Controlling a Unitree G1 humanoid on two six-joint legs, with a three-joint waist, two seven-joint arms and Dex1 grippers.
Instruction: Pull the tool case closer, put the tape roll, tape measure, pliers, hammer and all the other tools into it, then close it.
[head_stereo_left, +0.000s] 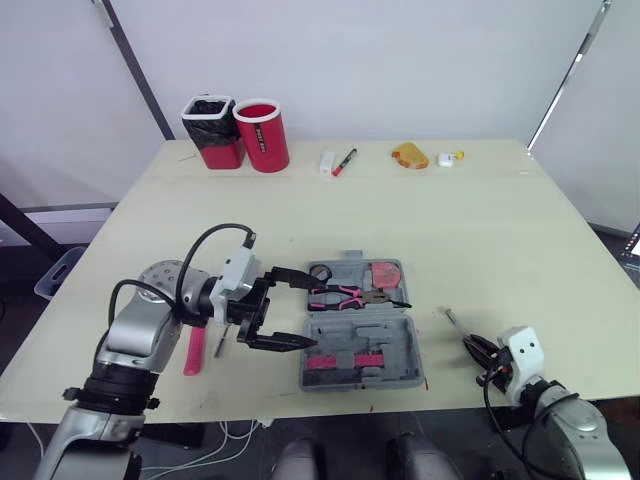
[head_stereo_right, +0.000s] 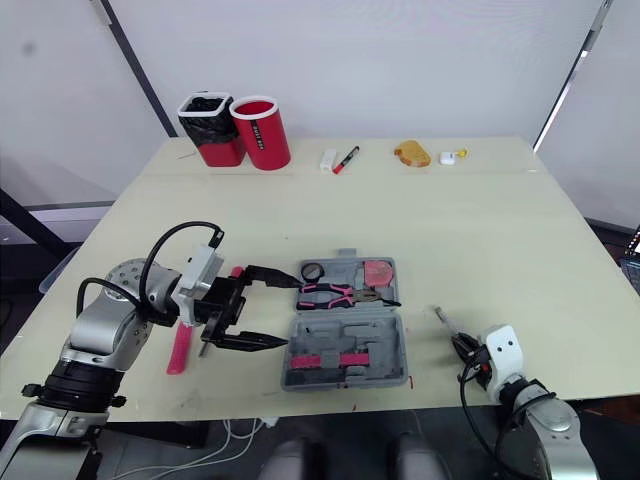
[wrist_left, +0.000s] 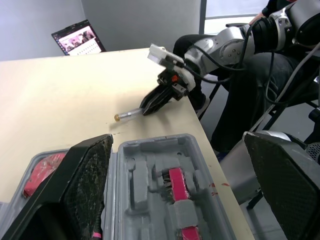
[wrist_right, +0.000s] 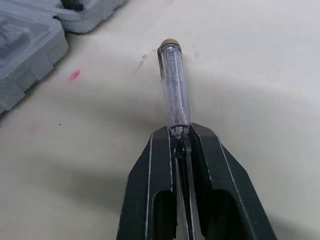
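Note:
The grey tool case lies open at the table's front middle. Its far half holds pink-handled pliers, a red tape measure and a small black ring. Pink pieces sit in the near half. My left gripper stands open just left of the case, fingers pointing at it with nothing between them. A pink-handled tool lies on the table under my left arm. Right of the case, my right gripper is shut on a clear-handled screwdriver that rests on the table.
A red cup and a black-lined red bin stand at the back left. A red marker, a white block, an orange object and a small white item lie along the back. My right gripper is near the front edge.

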